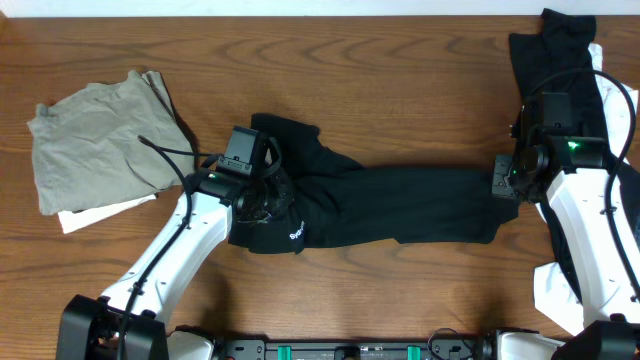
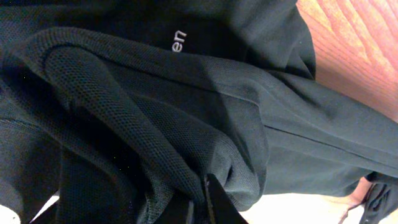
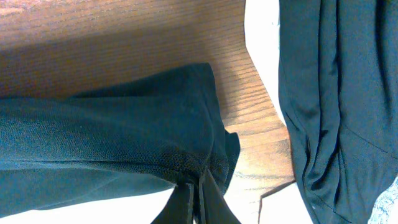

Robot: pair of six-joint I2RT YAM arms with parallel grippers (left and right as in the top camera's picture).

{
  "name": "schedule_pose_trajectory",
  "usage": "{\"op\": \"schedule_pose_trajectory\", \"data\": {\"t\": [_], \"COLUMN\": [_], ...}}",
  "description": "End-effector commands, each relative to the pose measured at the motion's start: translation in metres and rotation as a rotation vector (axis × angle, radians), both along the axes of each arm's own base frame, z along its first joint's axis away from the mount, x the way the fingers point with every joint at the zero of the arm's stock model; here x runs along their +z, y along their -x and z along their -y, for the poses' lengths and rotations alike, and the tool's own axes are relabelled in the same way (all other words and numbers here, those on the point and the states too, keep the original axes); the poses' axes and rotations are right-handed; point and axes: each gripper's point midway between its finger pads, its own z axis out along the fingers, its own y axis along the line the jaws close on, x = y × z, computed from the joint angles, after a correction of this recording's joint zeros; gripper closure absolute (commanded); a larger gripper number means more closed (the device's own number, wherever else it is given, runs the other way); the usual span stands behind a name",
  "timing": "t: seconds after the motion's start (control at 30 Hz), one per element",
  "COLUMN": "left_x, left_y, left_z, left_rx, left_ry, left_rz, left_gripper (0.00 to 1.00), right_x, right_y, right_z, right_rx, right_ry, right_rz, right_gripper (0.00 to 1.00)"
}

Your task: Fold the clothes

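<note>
Black T-shirt (image 1: 400, 205) lies mid-table (image 1: 400, 80), pulled out in a long band running 9 to 3 o'clk and bunched thicker at the 9 end. Its small white logo (image 1: 296, 235) shows at approx 6 o'clk of that bunch. In the L wrist view the letters sit near 12 o'clk of the frame.

L gripper (image 1: 262, 192) is on the shirt's 9 o'clk end, clenched on a fold of the black mesh fabric. The L wrist view shows cloth pinched btwn the jaws at 6 o'clk.

R gripper (image 1: 497, 183) is at the shirt's 3 o'clk end, jaws closed tight on the fabric edge. The R wrist view shows that edge nipped at 6 o'clk, w/ bare wood around it.

Other clothes:
- Olive-grey piece (image 1: 95, 140) at 10 o'clk of the table, rumpled, w/ a white piece (image 1: 105, 212) peeking out under its 6 o'clk edge.
- Black pile (image 1: 555, 50) at 2 o'clk, lying on white cloth (image 1: 622, 105), well apart from the olive one.
- Another white bit (image 1: 553, 292) at 4 o'clk, just beside the R arm.
</note>
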Motion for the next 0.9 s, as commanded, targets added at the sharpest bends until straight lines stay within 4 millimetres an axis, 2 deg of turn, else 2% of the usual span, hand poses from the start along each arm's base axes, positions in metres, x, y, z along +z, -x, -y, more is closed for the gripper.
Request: {"op": "schedule_pose_trajectory", "data": {"t": [0.0,0.1,0.2,0.27,0.37,0.43,0.67,0.77,0.87], "left_x": [0.003,0.028,0.071,0.105,0.160,0.203,0.328,0.370,0.402], "left_y": [-0.001,-0.009,-0.017,-0.019,-0.015,-0.003,0.049,0.077,0.104], "left_z": [0.001,0.004,0.006,0.002,-0.011,-0.024,-0.054,-0.063,-0.066], "left_rx": [-0.024,-0.071,-0.098,-0.089,-0.053,-0.021,0.041,0.058,0.058], "left_ry": [0.002,0.010,0.030,0.048,0.069,0.091,0.170,0.169,0.179], "left_rz": [0.017,0.106,0.232,0.312,0.423,0.506,0.836,0.969,1.069], "left_gripper": [0.94,0.94,0.94,0.94,0.94,0.94,0.94,0.94,0.94], "right_x": [0.005,0.006,0.016,0.031,0.067,0.097,0.179,0.215,0.249], "right_y": [-0.003,-0.004,-0.004,-0.004,-0.003,0.002,0.037,0.057,0.079], "right_z": [0.002,0.001,0.001,0.001,0.002,0.002,0.000,0.000,0.001], "right_rx": [-0.019,-0.018,-0.018,-0.018,-0.019,-0.020,-0.020,-0.021,-0.027], "right_ry": [0.000,-0.006,-0.005,-0.004,0.002,0.005,0.016,0.023,0.036], "right_rz": [0.016,0.023,0.059,0.110,0.228,0.315,0.546,0.652,0.749], "right_gripper": [0.99,0.99,0.99,0.99,0.99,0.99,0.99,0.99,0.99]}}
